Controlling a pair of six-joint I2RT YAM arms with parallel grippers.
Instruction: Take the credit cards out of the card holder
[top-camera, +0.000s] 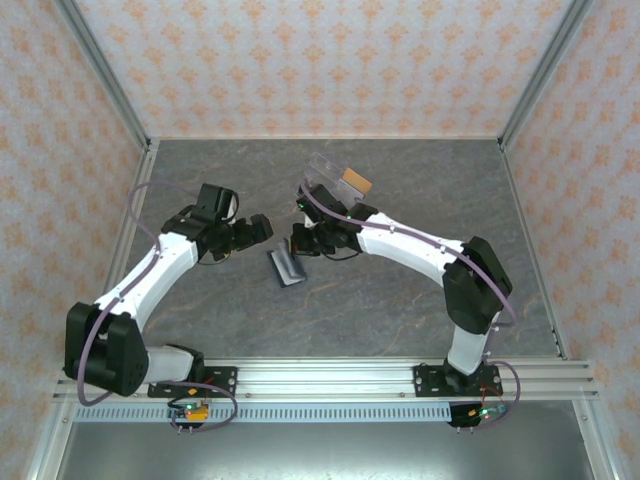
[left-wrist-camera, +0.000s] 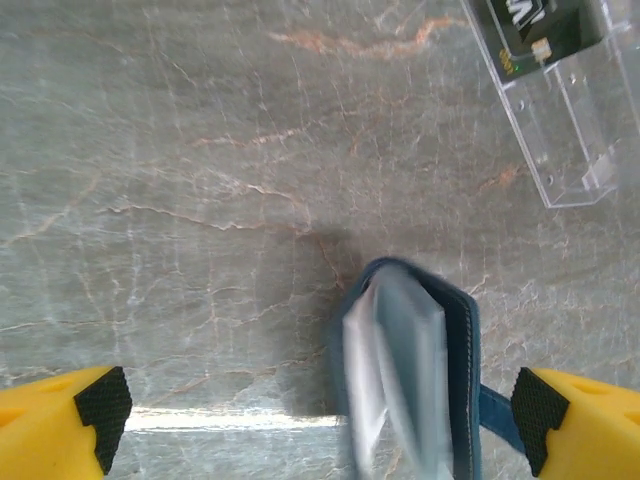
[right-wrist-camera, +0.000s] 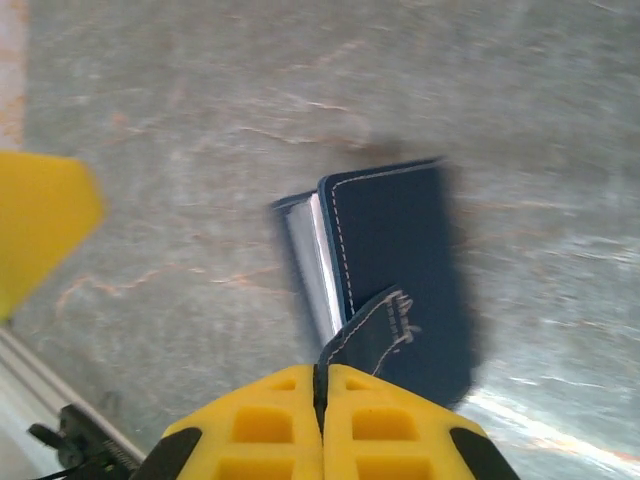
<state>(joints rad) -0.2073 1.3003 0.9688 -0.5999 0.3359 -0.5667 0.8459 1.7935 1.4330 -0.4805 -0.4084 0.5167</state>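
Top external view puts the left claw (top-camera: 260, 228) just left of the card holder (top-camera: 285, 268), which hangs above the counter (top-camera: 400, 310) between the two arms. Seen from the left wrist, its fingers (left-wrist-camera: 100, 405) are spread wide and released, with the holder's open edge between them. To do this well, I judge that the left claw should lower onto one card's edge alone, clear of the grey-blue pockets (left-wrist-camera: 410, 370) and the cover, and draw it straight out while the holder is steadied. The right claw (right-wrist-camera: 322, 385) is clenched, and the clasp tab (right-wrist-camera: 375, 330) runs into its seam, apparently pinched. Further right stands the clear acrylic box (top-camera: 335, 175) with an orange card (top-camera: 355, 181) in it. Blur hides whether the pale sheets in the holder are cards or pockets, and how many remain.
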